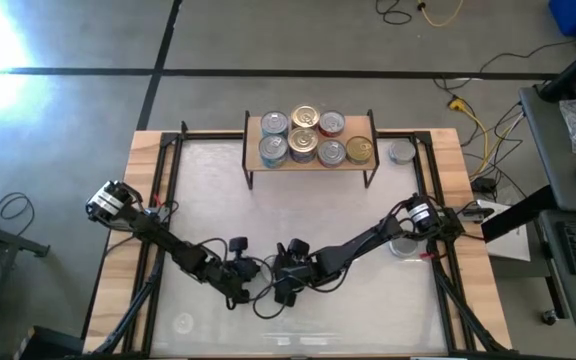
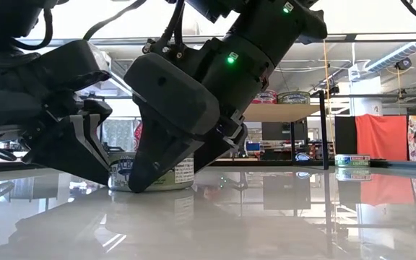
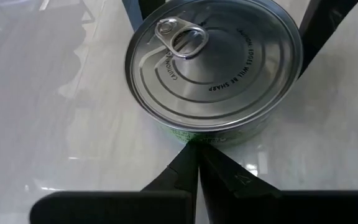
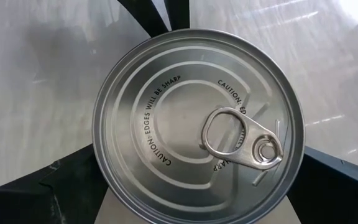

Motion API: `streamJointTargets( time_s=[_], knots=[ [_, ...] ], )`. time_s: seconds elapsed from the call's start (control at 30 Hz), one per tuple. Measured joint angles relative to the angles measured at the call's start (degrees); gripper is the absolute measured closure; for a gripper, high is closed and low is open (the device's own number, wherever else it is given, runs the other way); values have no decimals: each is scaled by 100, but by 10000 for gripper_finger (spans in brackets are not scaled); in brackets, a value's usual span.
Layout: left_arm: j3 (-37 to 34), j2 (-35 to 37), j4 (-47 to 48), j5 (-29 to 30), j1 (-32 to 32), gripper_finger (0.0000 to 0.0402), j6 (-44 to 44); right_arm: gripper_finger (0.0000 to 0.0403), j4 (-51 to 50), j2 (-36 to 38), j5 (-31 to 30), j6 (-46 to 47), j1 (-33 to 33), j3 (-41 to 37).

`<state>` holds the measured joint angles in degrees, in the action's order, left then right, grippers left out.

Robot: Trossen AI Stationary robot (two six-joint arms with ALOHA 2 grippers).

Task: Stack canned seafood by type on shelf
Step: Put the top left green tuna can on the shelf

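**Right fingers astride a tin, left fingers together beside it**

A silver-topped tin (image 4: 197,121) stands upright on the white counter (image 1: 298,210), near its front middle. The right gripper (image 1: 286,283) is lowered over this tin with its fingers (image 4: 48,186) spread wide, 1 on each side. The left gripper (image 1: 241,288) sits just beside the tin, its fingers (image 3: 188,171) pressed together and empty. The shelf (image 1: 360,158) stands at the counter's far edge and carries 7 tins (image 1: 304,117). 2 more tins (image 1: 401,151) lie on the counter's right side.
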<state>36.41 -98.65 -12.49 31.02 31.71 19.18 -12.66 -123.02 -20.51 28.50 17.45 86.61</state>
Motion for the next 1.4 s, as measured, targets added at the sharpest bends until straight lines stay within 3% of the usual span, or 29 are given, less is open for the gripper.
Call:
streamJointTargets(
  time_s=[0.43, 0.6, 0.8, 0.93, 1.1, 1.2, 1.4],
  knots=[
    [-131, 274, -99, 69, -1, 402, -197, 38, -196, 168, 28, 46, -3, 4],
    [-526, 1346, 86, 494, 141, 401, 87, 38, -642, 679, 2, -89, -30, 71],
    [-1390, 2975, 152, 369, 225, 402, 107, 38, -1559, 1687, -108, -706, -132, 63],
    [-1721, 3721, 185, 383, 155, 401, -38, 38, -2372, 2568, -531, -1186, -344, 63],
    [-1856, 4301, 202, 388, -35, 401, -325, 38, -3383, 3600, -1205, -1529, -1024, 48],
    [-1847, 4556, 208, 348, -191, 402, -629, 38, -3985, 4104, -1194, -1741, -1686, 48],
    [-1732, 4925, 211, -276, -723, 401, -1111, 39, -4420, 4783, -1072, -2610, -3156, 33]
  ],
)
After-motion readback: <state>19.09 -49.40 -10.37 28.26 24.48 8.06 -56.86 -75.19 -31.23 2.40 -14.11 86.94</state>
